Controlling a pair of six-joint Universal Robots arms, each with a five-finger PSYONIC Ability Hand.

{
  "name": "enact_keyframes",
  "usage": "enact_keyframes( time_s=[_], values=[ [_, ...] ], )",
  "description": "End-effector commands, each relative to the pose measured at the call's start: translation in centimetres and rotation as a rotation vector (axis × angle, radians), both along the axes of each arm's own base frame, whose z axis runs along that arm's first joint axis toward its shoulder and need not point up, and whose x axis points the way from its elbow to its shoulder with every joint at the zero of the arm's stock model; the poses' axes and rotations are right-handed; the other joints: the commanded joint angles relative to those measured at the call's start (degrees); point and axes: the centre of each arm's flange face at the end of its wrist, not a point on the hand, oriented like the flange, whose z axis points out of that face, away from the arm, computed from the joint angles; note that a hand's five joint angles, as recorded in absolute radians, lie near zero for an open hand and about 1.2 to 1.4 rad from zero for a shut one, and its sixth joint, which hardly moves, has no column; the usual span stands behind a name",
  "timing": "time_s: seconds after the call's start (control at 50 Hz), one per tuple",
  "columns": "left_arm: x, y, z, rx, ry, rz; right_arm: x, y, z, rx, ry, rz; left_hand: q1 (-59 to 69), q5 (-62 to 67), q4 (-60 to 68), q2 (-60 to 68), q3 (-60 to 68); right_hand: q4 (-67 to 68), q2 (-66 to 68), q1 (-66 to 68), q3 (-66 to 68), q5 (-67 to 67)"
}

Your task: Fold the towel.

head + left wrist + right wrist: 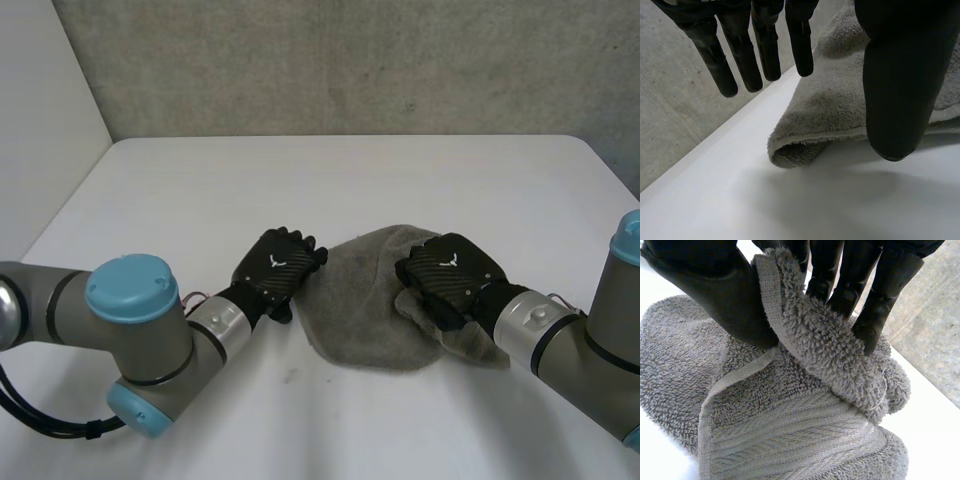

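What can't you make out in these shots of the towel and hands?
Head view: towel under the right hand, covered by the hand's back.
Left wrist view: whether the left hand touches the towel; its thumb hides the contact.
Right wrist view: towel past the fingertips, cut by the edge.

Left arm [140, 335]: extended from the near left, forearm angled inward toward the middle.
Left hand [278, 268]: held palm down, fingers [722, 65] kept straight and spread, thumb [900, 90] set apart (nothing is clasped).
Right arm [600, 340]: extended from the near right, forearm angled inward.
Right hand [450, 272]: curled; a fold of the towel [805, 430] is pinched between thumb and fingers.
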Motion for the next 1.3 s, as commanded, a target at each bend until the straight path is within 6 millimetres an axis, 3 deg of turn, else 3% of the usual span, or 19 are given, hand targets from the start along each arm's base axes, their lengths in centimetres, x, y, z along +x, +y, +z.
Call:
enact_keyframes(
  time_s=[0.02,0.42,0.54,0.64,0.7,0.72,0.74,0.78,0.8,0.84,0.86,0.9,0.96,1.0,1.02,1.06,1.16,1.28,1.3],
  values=[
    [-0.5,-1.0,-0.7,-0.005,0.003,0.001,0.0,-0.1,-0.3,0.006,0.003,0.001,10.68,10.81,10.79,10.81,10.80,2.29,4.79,4.60,4.32,4.36],
    [-1.7,-3.0,-1.0,-0.053,0.008,-0.001,0.1,-0.4,-0.9,0.021,0.008,0.001,32.73,32.86,32.85,32.86,32.85,2.29,4.79,4.60,4.32,4.36],
    [-1.8,-3.3,-2.0,-0.073,-0.032,-0.008,0.1,-0.4,-0.9,0.023,0.009,0.000,51.86,51.99,51.97,51.98,51.98,2.29,4.79,4.60,4.32,4.36],
    [-1.8,-3.3,-1.9,-0.099,-0.064,-0.013,0.1,-0.7,-0.5,0.012,0.007,-0.008,51.89,52.02,52.00,52.02,52.01,2.29,4.79,4.60,4.32,4.36],
    [-1.6,-2.9,-0.6,-0.121,-0.079,-0.018,0.2,-0.7,-0.1,0.009,0.004,-0.007,51.89,52.02,52.00,52.02,52.01,2.29,4.79,4.60,4.32,4.36],
    [-1.4,-2.7,1.4,-0.147,-0.070,-0.014,0.2,-0.7,-0.1,0.009,0.004,-0.007,51.89,52.02,52.00,52.02,52.01,2.29,4.79,4.60,4.32,4.36],
    [-1.4,-2.7,1.4,-0.147,-0.070,-0.014,0.2,-0.6,0.1,0.009,0.004,-0.005,51.89,52.02,52.00,52.02,52.01,2.29,4.79,4.60,4.32,4.36],
    [-0.8,-1.8,5.0,-0.179,-0.049,-0.008,0.2,-0.6,0.3,0.011,0.004,-0.007,51.89,52.02,52.00,52.02,52.01,2.29,4.79,4.60,4.32,4.36],
    [-0.8,-1.8,5.1,-0.179,-0.048,-0.008,0.2,-0.6,0.7,0.012,0.003,-0.008,51.89,52.02,52.00,52.02,52.01,2.29,4.79,4.60,4.32,4.36],
    [0.4,-0.9,8.9,-0.227,-0.020,0.013,0.2,-0.5,1.3,0.013,-0.002,-0.010,51.89,52.02,52.00,52.02,52.01,2.29,4.79,4.60,4.32,4.36],
    [0.4,-0.9,9.0,-0.228,-0.020,0.013,0.1,-0.4,2.2,0.015,-0.011,-0.013,51.89,52.02,52.00,52.02,52.01,2.29,4.79,4.60,4.32,4.36],
    [1.8,0.7,11.7,-0.254,-0.005,0.031,0.0,-0.4,3.1,0.019,-0.028,-0.021,51.89,52.02,52.00,52.02,52.01,2.29,4.79,4.60,4.32,4.36],
    [2.4,2.0,12.8,-0.263,0.001,0.028,-0.6,-0.9,4.9,0.030,-0.084,-0.060,51.89,52.02,52.00,52.02,52.01,2.29,4.79,4.60,4.32,4.36],
    [3.5,4.5,14.9,-0.289,0.017,0.026,-1.1,-1.3,5.8,0.029,-0.116,-0.087,51.89,52.02,52.00,52.02,52.01,2.29,4.79,4.60,4.32,4.36],
    [3.5,4.5,14.9,-0.289,0.017,0.026,-1.6,-1.9,6.7,0.025,-0.149,-0.116,51.89,52.02,52.00,52.02,52.01,2.29,4.79,4.60,4.32,4.36],
    [4.9,7.4,16.9,-0.324,0.050,0.024,-2.0,-2.3,7.5,0.021,-0.178,-0.140,51.89,52.02,52.00,52.02,52.01,2.29,4.79,4.60,4.32,4.36],
    [6.1,10.1,17.1,-0.317,0.108,0.015,-3.0,-3.2,8.7,0.024,-0.209,-0.183,51.89,52.02,52.00,52.02,52.01,2.29,4.79,4.60,4.32,4.36],
    [5.9,9.6,14.5,-0.271,0.123,0.018,-3.4,-3.3,8.5,0.049,-0.203,-0.197,50.23,50.36,50.34,50.36,50.35,2.29,4.79,4.60,4.32,4.36],
    [5.6,8.9,13.2,-0.250,0.113,0.018,-3.4,-3.3,8.3,0.058,-0.200,-0.196,27.75,27.88,27.86,27.87,27.87,2.29,4.79,4.60,4.32,4.36]
  ],
)
